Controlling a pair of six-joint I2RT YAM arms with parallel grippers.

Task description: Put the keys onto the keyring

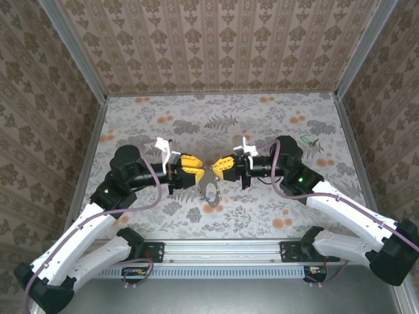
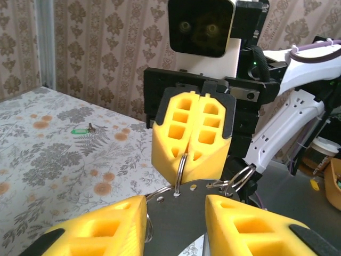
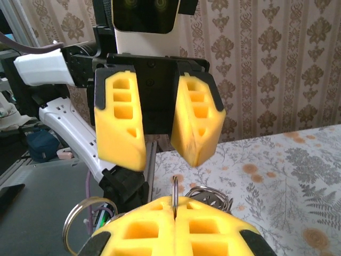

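The keyring is a flat grey metal plate (image 1: 208,178) with holes and several wire split rings, hanging in mid-air over the table's middle. My right gripper (image 3: 175,205) is shut on one thin ring (image 3: 174,186) that passes through a hole in the plate (image 2: 176,224). My left gripper (image 3: 162,157) faces it tip to tip, its yellow fingers apart with nothing between the tips. In the left wrist view the plate lies in the gap of the left gripper (image 2: 176,205). One green-headed key (image 1: 306,139) lies on the table far right, also in the left wrist view (image 2: 80,130).
A larger loose ring (image 1: 211,195) dangles under the plate. Patterned walls and metal corner posts (image 1: 91,78) close in the flowered table (image 1: 163,216). The arm mounting rail (image 1: 209,248) runs along the near edge.
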